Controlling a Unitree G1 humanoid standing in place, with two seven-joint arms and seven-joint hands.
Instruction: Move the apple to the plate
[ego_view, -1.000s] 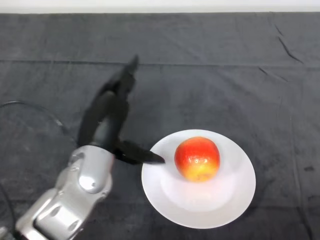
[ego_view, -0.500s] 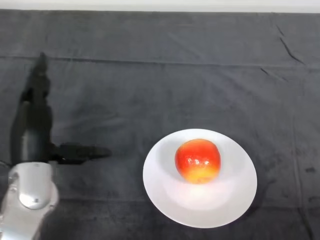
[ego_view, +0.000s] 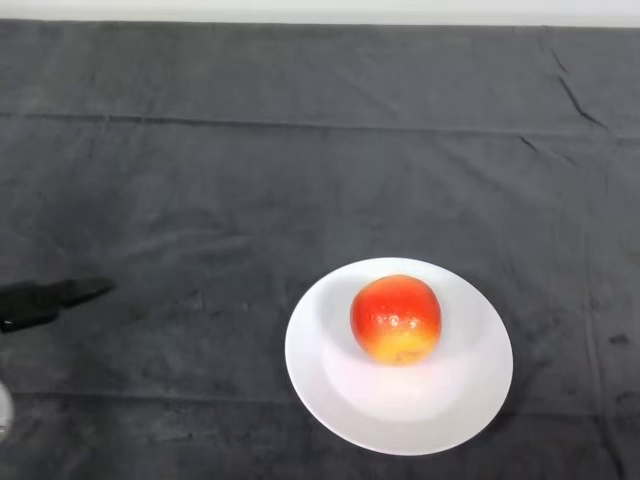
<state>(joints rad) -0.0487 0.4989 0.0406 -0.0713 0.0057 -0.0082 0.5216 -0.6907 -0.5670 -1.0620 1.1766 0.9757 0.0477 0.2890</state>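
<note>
A red and yellow apple (ego_view: 396, 317) sits on the white plate (ego_view: 470, 400), a little left of and behind its middle, in the lower right part of the head view. Only a straight black part of my left hand (ego_view: 45, 300) shows at the far left edge, held well above the dark cloth. It holds nothing and is far to the left of the plate. The rest of the hand and all but a sliver of the silver arm are out of the view.
The dark cloth (ego_view: 300, 170) covers the whole table, with creases near the back and at the right. The table's far edge (ego_view: 320, 20) runs along the top of the view.
My left arm and hand have drawn back to the left, from beside the plate's left rim to almost out of view. The apple and the plate have not moved.
</note>
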